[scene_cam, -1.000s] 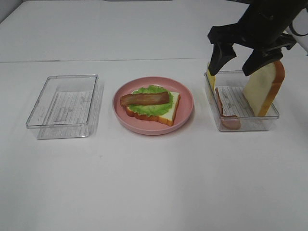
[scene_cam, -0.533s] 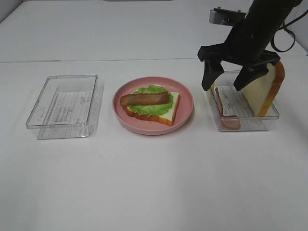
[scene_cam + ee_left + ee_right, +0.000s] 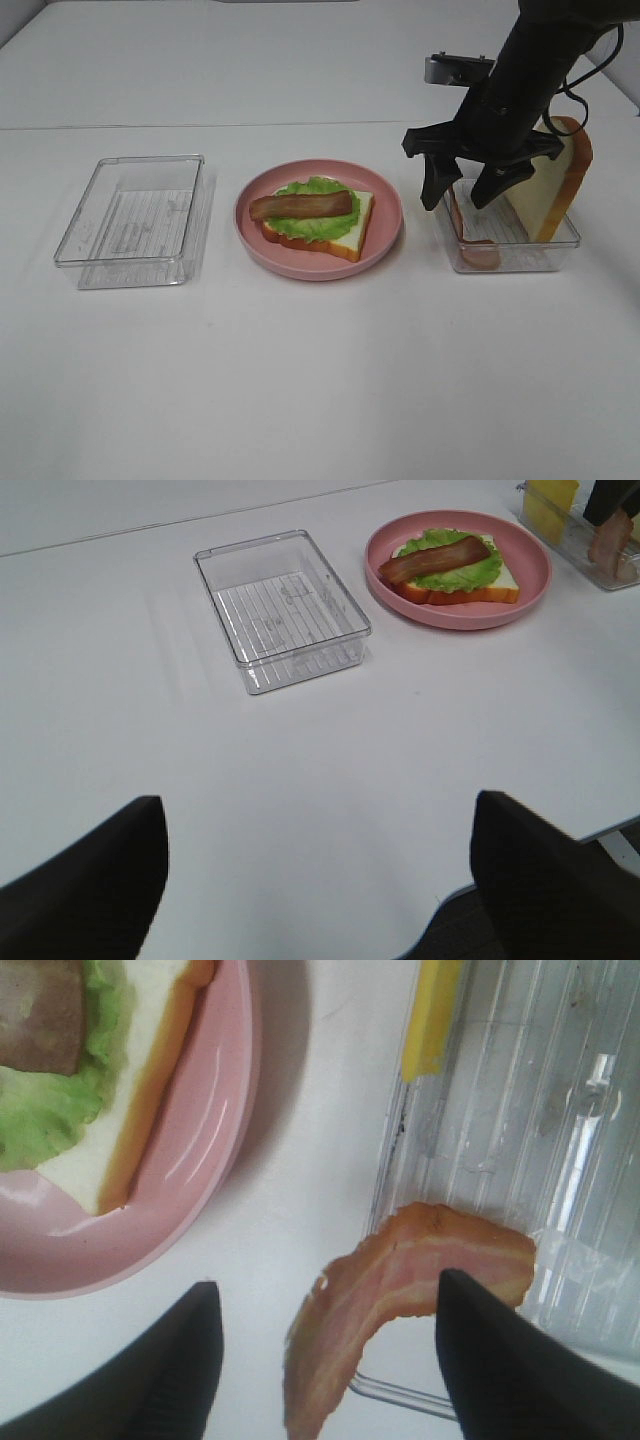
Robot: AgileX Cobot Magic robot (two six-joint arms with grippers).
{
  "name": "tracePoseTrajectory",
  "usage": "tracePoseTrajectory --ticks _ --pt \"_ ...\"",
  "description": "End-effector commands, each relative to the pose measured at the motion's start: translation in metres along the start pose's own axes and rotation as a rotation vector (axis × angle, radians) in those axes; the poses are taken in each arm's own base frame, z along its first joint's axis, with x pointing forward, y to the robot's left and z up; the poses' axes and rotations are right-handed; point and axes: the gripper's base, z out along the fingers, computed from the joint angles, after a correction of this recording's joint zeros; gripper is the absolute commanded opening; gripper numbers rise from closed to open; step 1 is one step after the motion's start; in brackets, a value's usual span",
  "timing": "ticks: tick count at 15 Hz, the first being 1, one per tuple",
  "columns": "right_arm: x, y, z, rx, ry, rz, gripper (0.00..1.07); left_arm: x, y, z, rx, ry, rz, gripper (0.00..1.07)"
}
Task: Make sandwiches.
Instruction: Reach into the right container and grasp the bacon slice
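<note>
No words, numbers or signs to read anywhere. Only faint grey lines on the floor of the clear plastic box (image 3: 135, 222), maybe ridges and not print, too blurry to tell. Nothing printed on the round pink plate (image 3: 386, 214).

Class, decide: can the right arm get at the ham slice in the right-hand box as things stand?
Probably yes: the right gripper hangs open just above the ham, the box has no lid, and nothing covers the slice.
</note>
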Motion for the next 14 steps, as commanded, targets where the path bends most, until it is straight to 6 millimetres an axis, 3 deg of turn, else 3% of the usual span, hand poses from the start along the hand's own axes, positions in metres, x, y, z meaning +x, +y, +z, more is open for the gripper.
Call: tracePoseTrajectory --ticks 1,9,14 --pt "-0.001 0.0 0.0 0.003 0.0 -0.003 0.55 0.0 0.0 -0.001 0.004 -0.017 0.002 0.79" --pt "0.0 -0.003 0.015 0.019 0.043 -0.008 0.52 0.0 0.0 -0.001 0.004 -0.017 0.002 0.79" --pt "0.0 -0.004 0.016 0.023 0.051 -0.01 0.13 0.0 0.0 -0.001 0.004 -0.017 0.002 0.79"
